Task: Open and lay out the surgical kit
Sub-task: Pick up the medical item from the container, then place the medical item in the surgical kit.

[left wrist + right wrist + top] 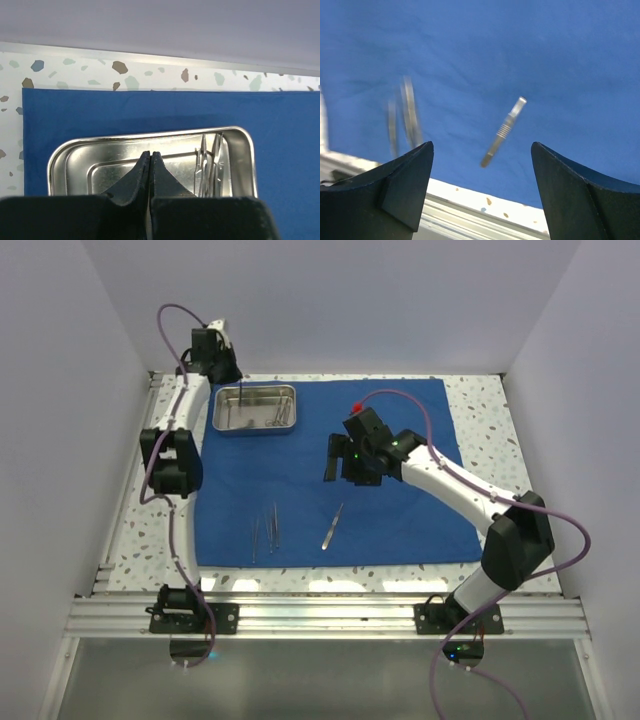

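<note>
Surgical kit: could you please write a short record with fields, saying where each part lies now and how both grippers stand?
cloth: blue cloth spread flat on the table
tray: steel tray on the cloth's far left corner
in tray: steel tools at its right end
laid out: thin tools and ribbed tool on the cloth's near part
left gripper: shut, over the tray
right gripper: open, empty, above the cloth
</note>
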Controlling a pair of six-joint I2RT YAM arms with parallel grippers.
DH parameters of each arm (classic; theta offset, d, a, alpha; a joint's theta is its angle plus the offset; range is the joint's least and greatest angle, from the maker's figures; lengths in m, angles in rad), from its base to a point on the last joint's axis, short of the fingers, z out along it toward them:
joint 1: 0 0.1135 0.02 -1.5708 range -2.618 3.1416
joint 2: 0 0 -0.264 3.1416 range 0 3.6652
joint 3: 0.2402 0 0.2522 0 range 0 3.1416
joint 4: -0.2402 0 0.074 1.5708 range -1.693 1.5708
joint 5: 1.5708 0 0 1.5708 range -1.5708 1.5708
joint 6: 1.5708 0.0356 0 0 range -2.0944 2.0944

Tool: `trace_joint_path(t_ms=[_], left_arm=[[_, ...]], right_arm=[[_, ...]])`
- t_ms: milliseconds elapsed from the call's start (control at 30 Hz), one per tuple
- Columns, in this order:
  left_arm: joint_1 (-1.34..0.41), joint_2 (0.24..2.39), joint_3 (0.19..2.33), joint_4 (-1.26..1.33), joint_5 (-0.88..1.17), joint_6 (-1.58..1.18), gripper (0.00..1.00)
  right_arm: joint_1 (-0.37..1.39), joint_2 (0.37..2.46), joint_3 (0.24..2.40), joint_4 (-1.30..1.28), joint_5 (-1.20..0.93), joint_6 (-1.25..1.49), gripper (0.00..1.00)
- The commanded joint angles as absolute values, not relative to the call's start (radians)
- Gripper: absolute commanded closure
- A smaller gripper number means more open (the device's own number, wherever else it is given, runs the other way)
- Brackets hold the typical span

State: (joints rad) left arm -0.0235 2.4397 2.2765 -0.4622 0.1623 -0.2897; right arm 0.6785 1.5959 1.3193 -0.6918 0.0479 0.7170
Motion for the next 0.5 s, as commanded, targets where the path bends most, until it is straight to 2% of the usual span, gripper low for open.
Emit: trace_joint_path(t_ms=[0, 133, 267, 467], left_arm=[[-0.014, 2.330, 2.255, -0.410, 0.244, -0.353, 1.00], [-0.014, 2.231, 2.149, -0.362, 0.330, -0.446, 1.00], [-0.028, 2.134, 2.012, -0.338, 0.377, -0.497, 1.00], [-0.078, 2.014, 1.916, -0.334, 0.428, -0.568, 1.00]], right_arm=[[0.675, 1.612, 1.439, -0.554, -0.023, 0.654, 0.17], [0.673, 1.716, 1.606, -0.502, -0.083, 0.626, 0.17], [0.667, 1.911, 1.881, -0.508, -0.146, 0.627, 0.18], [0.663, 2.054, 2.037, -0.468, -0.196, 0.681, 0.20]])
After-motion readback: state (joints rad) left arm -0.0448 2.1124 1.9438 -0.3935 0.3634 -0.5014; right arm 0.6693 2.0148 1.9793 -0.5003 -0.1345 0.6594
